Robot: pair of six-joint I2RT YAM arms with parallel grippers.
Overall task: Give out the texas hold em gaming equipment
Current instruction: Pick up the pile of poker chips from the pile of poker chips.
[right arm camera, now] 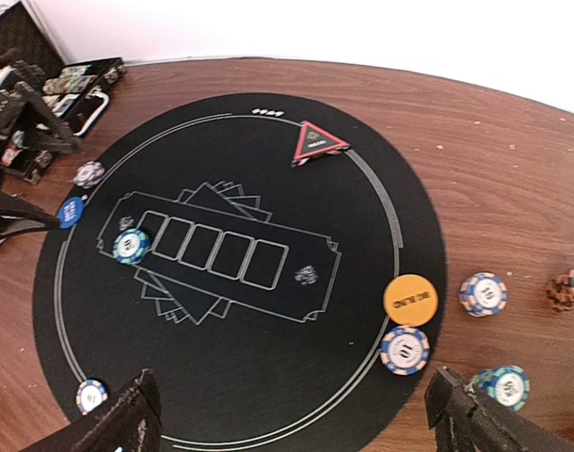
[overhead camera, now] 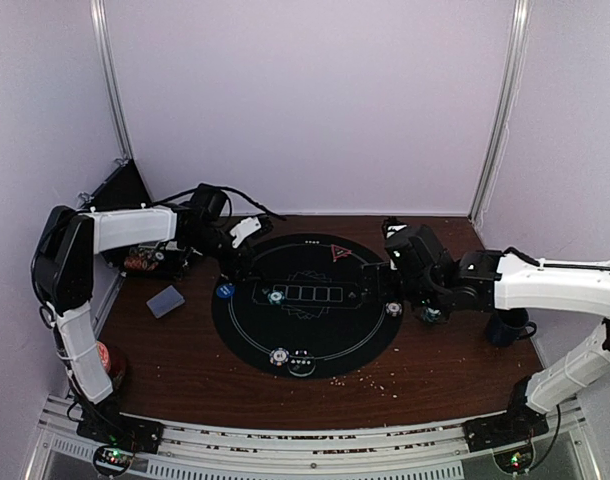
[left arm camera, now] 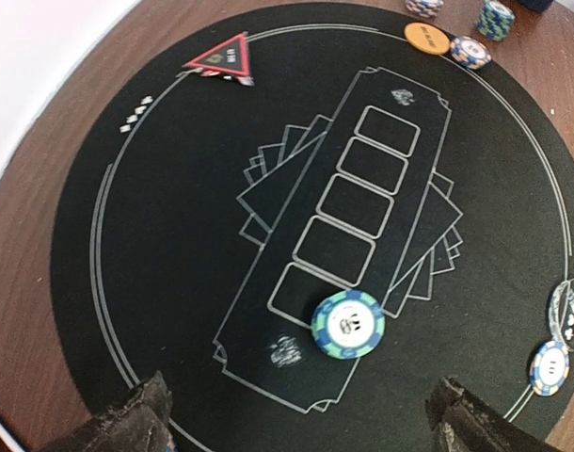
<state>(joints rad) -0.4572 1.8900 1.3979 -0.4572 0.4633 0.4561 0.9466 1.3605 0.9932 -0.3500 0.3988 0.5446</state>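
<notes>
Left claw (left arm camera: 301, 426) and right claw (right arm camera: 296, 422) low, facing inward, both agape (each at full spread).

Smooth plastic teal chip (left arm camera: 348, 325) rests on matt mat (left arm camera: 174, 282).

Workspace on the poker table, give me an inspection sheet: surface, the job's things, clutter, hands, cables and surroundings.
Surface: brown wooden table, round black poker mat, crumbs near the front.
Job's things: teal chip on the mat's card strip; red triangle marker at its far rim; orange button and blue button at opposite edges; card deck on the wood, left; loose chips right of the mat.
Clutter: dark blue mug right; red-topped can left; open black case far left.
Hands: left hand and right hand open, empty.
Cables: black cable looped by the left arm.
Surroundings: pale walls, metal uprights.
</notes>
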